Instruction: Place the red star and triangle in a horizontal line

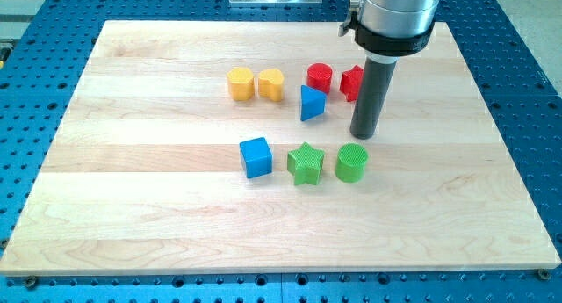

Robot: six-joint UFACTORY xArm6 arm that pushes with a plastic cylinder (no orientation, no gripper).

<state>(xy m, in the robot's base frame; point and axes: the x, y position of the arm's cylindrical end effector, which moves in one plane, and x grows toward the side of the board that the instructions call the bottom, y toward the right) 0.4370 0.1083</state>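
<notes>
The red star (350, 82) lies near the view's top, partly hidden behind my rod. The blue triangle (311, 103) lies to its lower left. My tip (363, 135) rests on the board just below the red star and to the right of the blue triangle, a short way above the green cylinder (350, 162). The tip touches no block that I can tell.
A red cylinder (320, 77) sits left of the red star. A yellow hexagon (241, 83) and a yellow heart-like block (270, 84) lie further left. A blue cube (255, 156) and a green star (306, 163) line up with the green cylinder. The wooden board (132, 206) lies on a blue perforated table.
</notes>
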